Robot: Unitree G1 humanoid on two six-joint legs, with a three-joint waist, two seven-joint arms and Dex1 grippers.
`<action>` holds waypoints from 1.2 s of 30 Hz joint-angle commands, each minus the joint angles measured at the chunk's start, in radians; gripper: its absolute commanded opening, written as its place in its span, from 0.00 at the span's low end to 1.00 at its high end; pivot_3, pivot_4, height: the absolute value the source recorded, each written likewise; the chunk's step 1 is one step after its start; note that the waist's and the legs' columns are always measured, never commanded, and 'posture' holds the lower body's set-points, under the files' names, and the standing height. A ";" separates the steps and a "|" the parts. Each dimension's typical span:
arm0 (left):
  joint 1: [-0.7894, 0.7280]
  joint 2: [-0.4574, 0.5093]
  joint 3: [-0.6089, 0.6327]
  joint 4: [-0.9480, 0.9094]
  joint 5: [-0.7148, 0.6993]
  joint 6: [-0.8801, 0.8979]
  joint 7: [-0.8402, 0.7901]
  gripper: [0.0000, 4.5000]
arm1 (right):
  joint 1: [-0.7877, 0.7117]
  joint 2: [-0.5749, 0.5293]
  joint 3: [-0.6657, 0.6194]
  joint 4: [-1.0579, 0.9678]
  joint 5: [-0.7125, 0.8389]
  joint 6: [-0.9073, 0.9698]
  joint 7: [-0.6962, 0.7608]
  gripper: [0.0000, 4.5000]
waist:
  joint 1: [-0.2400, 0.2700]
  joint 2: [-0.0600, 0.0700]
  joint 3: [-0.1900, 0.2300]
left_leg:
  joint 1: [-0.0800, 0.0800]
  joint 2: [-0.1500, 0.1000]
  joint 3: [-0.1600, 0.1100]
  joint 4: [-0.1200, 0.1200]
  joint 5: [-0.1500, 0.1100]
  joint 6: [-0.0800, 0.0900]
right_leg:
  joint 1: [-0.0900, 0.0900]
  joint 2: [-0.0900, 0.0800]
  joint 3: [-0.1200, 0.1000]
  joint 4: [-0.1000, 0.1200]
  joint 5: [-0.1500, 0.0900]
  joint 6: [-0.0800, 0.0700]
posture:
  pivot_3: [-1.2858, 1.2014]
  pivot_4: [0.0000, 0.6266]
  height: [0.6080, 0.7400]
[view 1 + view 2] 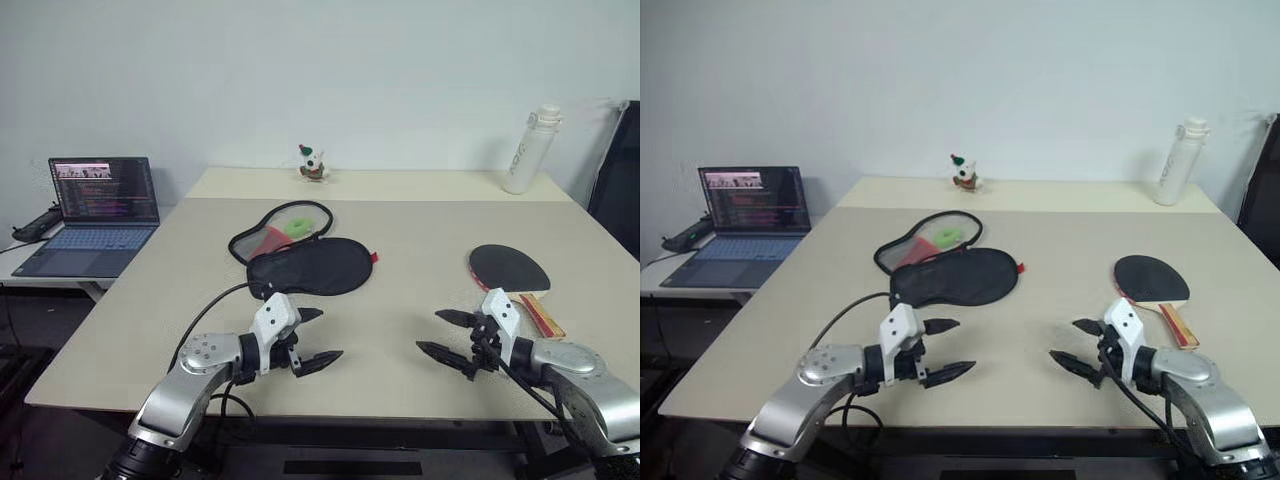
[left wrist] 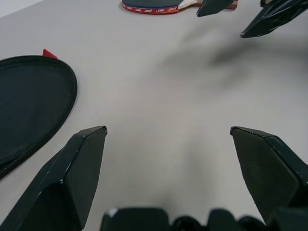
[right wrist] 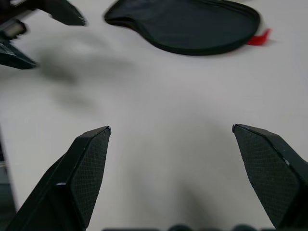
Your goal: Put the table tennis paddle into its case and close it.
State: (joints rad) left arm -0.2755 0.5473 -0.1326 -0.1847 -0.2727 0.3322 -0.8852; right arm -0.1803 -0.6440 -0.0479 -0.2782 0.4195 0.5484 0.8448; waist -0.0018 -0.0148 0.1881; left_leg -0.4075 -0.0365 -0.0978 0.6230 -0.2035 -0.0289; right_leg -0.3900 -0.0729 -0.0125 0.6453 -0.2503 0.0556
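The table tennis paddle (image 1: 510, 268) lies flat on the table at the right, black face up, its tan-and-red handle (image 1: 541, 314) pointing toward the front edge. The case (image 1: 310, 265) lies unzipped in the table's middle, its black lid folded toward me and its red, mesh-lined half (image 1: 281, 231) behind. My left gripper (image 1: 322, 338) hovers open over the front of the table, just in front of the case. My right gripper (image 1: 445, 333) hovers open to the left of the paddle's handle. Nothing is between either pair of fingers.
A small green object (image 1: 299, 228) sits in the open half of the case. A small figurine (image 1: 312, 163) and a white bottle (image 1: 530, 150) stand at the table's far edge. An open laptop (image 1: 95, 211) rests on a lower desk to the left. A black cable (image 1: 212, 303) trails from my left arm.
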 commanded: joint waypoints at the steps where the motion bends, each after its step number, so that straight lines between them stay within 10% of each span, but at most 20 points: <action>1: -0.013 -0.018 -0.015 -0.003 0.004 -0.023 0.000 1.00 | 0.003 -0.036 -0.011 -0.053 0.016 0.025 0.010 0.99 | 0.001 0.000 0.000 | 0.000 0.000 0.000 0.000 0.000 0.000 | 0.000 0.000 0.000 0.000 0.000 0.000 | 0.52 0.24 1.00; 15: -0.172 0.014 0.068 0.166 -0.031 -0.031 -0.059 1.00 | 0.002 -0.075 -0.058 -0.218 0.100 0.198 -0.059 0.99 | 0.000 -0.001 0.000 | 0.000 0.000 0.001 0.001 0.000 0.000 | 0.000 0.000 -0.001 0.000 0.000 0.000 | 0.52 0.24 1.00; 36: -0.631 0.075 0.009 1.268 0.269 -0.482 -0.204 1.00 | -0.295 0.100 -0.031 -0.247 0.250 0.449 -0.310 0.99 | -0.002 -0.002 0.001 | -0.014 -0.005 0.004 0.002 0.000 0.000 | -0.015 0.001 -0.001 0.004 0.004 -0.003 | 0.52 0.24 1.00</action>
State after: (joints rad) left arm -0.8733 0.6256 -0.1207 1.0420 -0.0282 -0.1128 -1.1028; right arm -0.4581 -0.5430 -0.0813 -0.5153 0.6683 1.0234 0.5355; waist -0.0038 -0.0169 0.1887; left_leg -0.4214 -0.0415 -0.0942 0.6255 -0.2033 -0.0285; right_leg -0.4049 -0.0712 -0.0136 0.6491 -0.2472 0.0539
